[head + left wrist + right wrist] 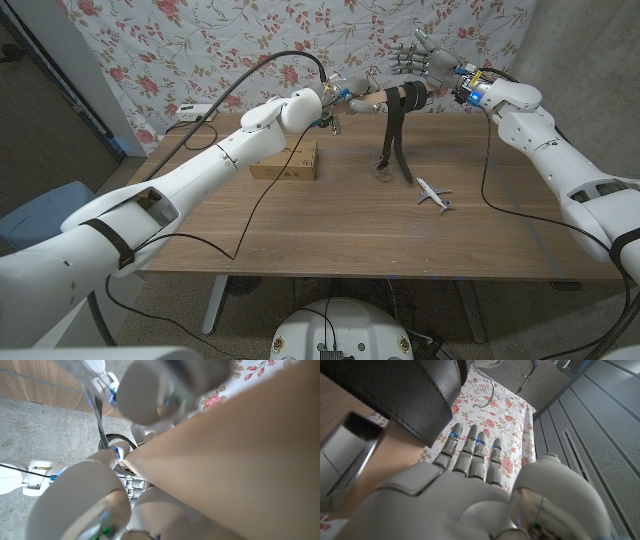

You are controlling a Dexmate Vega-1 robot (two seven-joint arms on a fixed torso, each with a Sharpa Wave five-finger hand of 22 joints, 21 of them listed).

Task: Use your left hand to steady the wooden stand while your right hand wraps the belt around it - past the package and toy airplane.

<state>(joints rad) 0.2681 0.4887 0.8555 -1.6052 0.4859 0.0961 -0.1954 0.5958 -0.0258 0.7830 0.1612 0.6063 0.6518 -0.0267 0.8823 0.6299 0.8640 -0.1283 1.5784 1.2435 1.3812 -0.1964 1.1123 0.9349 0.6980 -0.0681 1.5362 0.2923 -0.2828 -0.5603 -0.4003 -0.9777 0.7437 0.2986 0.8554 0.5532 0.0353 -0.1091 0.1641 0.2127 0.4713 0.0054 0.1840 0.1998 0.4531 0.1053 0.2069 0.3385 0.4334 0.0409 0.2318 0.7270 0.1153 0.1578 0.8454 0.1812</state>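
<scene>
1. We see the stand lifted off the table, lying roughly level in the air over its far edge, with our left hand clamped on one end. In the left wrist view the pale wood fills the frame beside that hand's fingers, which curl against it.
2. The belt is looped round the stand near its other end; the dark band sits on the wood and its loose lengths hang down to the tabletop.
3. In the right wrist view the belt is a broad dark strap lying across the wood, very close to the camera.
4. Our right hand is up beside the belted end, fingers straight and apart, gripping nothing. We cannot tell whether its palm touches the stand.
5. The package, a flat cardboard box, lies on the table under our left forearm. It is closed; we cannot see inside.
6. The airplane, white, lies on the table toward our right side, near the belt's hanging end but apart from it.
7. The table is dark wood-grain. Black cables trail across it from both arms.
8. Behind the table hangs a floral cloth. The floor is grey.
</scene>
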